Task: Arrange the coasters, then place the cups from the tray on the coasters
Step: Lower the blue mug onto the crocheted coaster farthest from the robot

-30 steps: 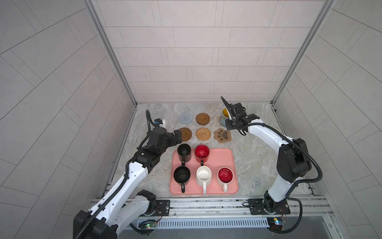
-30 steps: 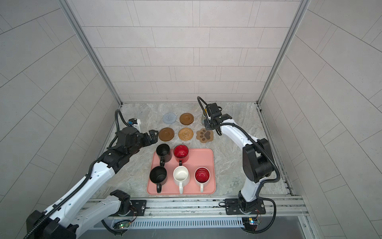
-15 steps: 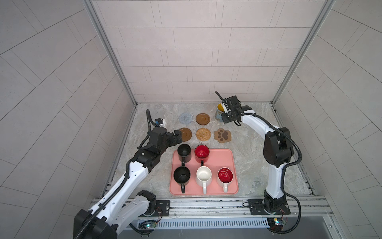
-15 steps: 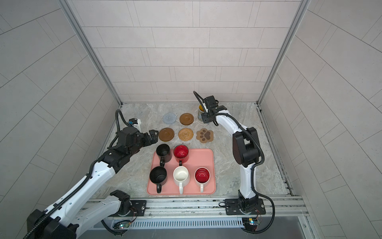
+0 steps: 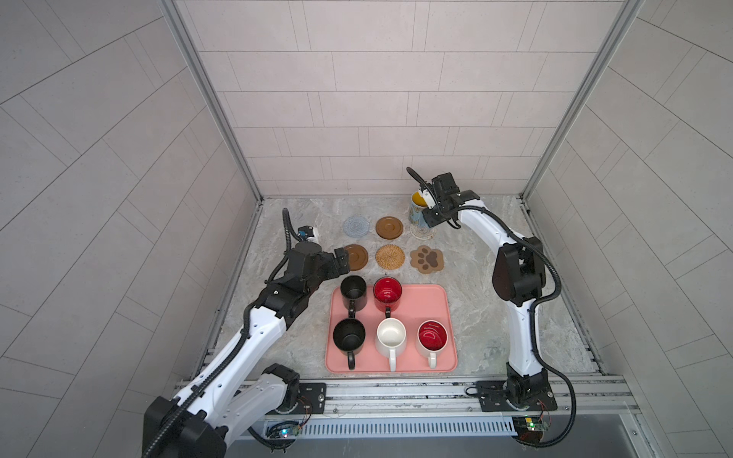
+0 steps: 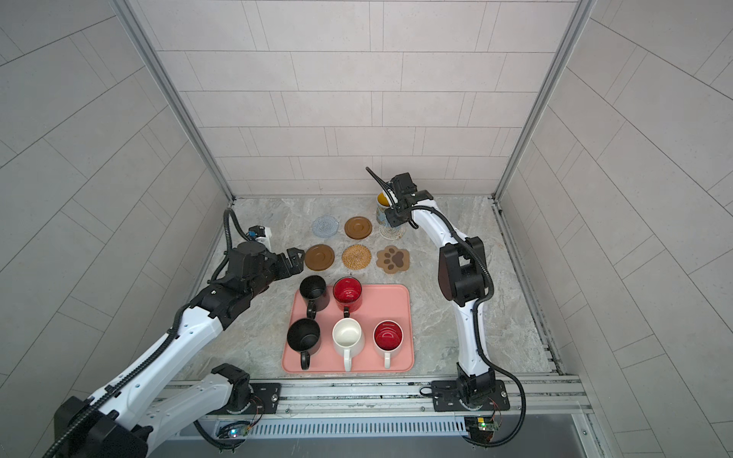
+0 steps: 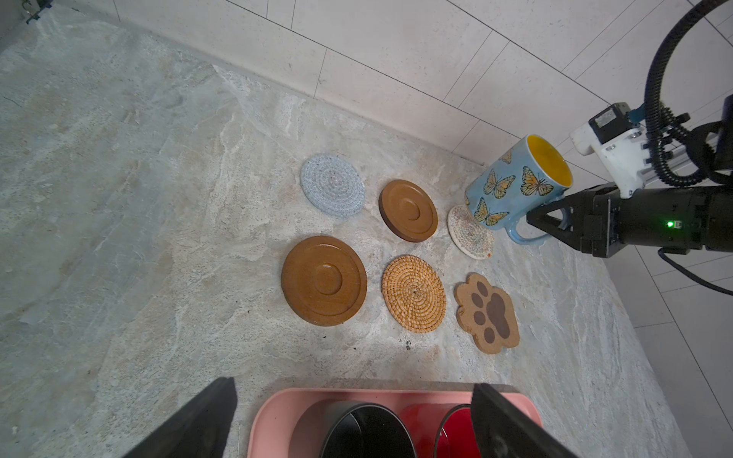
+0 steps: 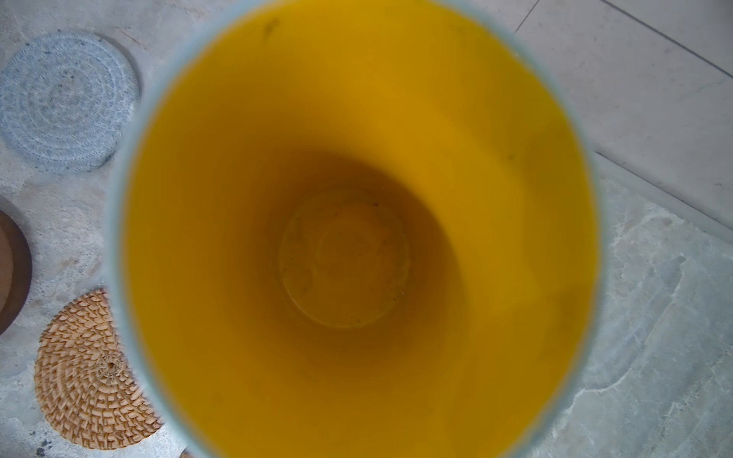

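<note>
- Six coasters lie in two rows of three on the marble table, apart from one another, probably so that each can take one cup.
- Far row: a grey-blue woven coaster (image 5: 356, 226), a brown disc (image 5: 389, 227) and a whitish woven coaster (image 5: 422, 233).
- Near row: a second brown disc (image 5: 355, 257), a rattan coaster (image 5: 390, 256) and a paw-shaped coaster (image 5: 426, 259).
- The right gripper (image 7: 533, 218) is closed on the handle of the light blue butterfly cup (image 7: 511, 186). A handle grip likely leaves the base free for setting down.
- That cup is over the whitish woven coaster, leaning in the left wrist view. Whether its base touches the mat cannot be told.
- The right wrist camera looks straight down into the cup's yellow inside.
- The pink tray (image 5: 424, 305) holds five cups: a black cup (image 5: 353, 291) and a red cup (image 5: 387, 291) at the far edge, then another black cup (image 5: 349, 337), a white cup (image 5: 391, 337) and a white cup with red inside (image 5: 432, 337).
- The left gripper (image 6: 294, 262) hangs empty with jaws spread wide, just beside the tray's far left corner. The first black cup is nearest, just in front of the jaws, seemingly its next pick.
</note>
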`<state>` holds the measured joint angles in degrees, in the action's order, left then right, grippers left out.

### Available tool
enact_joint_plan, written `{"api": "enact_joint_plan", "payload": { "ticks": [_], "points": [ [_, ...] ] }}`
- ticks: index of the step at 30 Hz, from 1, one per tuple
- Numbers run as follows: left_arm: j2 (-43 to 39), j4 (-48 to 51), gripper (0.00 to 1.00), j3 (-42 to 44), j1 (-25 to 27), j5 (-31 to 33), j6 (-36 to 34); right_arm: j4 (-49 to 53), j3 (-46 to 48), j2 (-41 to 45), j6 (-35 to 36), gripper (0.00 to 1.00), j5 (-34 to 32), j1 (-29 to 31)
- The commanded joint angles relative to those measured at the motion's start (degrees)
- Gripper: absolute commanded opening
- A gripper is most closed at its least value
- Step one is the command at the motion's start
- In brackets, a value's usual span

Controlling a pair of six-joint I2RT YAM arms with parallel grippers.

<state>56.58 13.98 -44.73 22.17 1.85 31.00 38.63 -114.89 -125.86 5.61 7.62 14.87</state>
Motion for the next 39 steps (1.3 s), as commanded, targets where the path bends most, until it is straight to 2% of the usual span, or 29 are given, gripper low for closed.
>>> {"api": "enact_joint_plan", "payload": {
  "ticks": [1, 29, 39],
  "points": [
    [0.53, 0.30, 1.00, -2.17, 0.23, 0.99, -0.77, -1.64, -2.88, 0.28, 2.88, 0.10, 0.68, -0.63],
    [2.97, 0.27, 1.00, -3.59, 0.23, 1.07, -0.59, -3.16, -1.85, -2.27, 3.93, 0.10, 3.49, -2.78],
    [3.23, 0.02, 1.00, -3.38, 0.24, 0.74, -0.15, -3.36, -0.18, -2.33, 4.76, 0.10, 2.60, -2.98]
  ]
}}
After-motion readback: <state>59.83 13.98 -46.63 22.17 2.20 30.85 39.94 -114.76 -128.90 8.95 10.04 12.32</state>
